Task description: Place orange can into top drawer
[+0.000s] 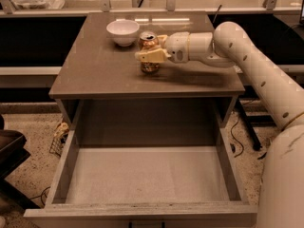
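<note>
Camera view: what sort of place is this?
Probably a robotics lab or workshop: loose cables on a speckled floor, a grey-brown cabinet with its wide top drawer pulled open, and the white robot arm's tool at the small orange can on top.
</note>
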Robot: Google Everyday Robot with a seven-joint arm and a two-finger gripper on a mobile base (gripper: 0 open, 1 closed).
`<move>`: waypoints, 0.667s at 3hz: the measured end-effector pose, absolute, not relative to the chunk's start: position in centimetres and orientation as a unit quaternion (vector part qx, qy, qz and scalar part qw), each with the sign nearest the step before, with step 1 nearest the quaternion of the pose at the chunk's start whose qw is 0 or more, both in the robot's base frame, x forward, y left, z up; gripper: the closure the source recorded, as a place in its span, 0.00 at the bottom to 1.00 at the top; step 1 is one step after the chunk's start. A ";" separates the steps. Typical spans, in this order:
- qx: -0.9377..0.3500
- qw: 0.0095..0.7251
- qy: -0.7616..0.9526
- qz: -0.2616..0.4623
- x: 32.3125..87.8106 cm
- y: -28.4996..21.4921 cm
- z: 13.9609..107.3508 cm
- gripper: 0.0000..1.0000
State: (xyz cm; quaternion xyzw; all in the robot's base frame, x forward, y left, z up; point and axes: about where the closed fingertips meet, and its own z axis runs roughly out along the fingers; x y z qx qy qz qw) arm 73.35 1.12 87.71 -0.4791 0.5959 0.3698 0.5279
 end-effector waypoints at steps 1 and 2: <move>-0.480 0.527 0.595 0.372 73.3 1.5 87.7 0.85; -0.482 0.525 0.594 0.373 73.3 1.9 87.7 1.00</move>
